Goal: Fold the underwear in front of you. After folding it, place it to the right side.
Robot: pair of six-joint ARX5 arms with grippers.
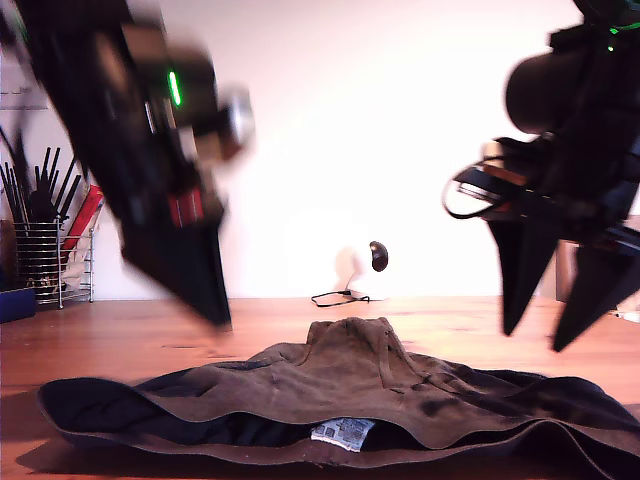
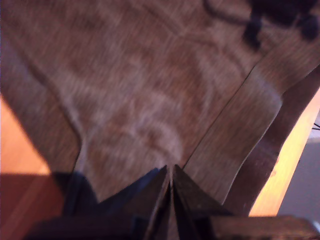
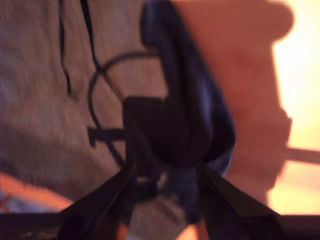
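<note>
On the wooden worktop the underwear lies spread out flat, brown side up, with a small bump in its middle and its little white-and-blue label showing at the near edge. No fold looks made yet, so I think the folding is only starting. My first claw hangs above the cloth, pinched shut and holding nothing. My second claw is spread open over a dark hem. Next, each claw needs an edge to grab.

The dark brown underwear lies spread flat, its white-and-blue label showing.
</note>
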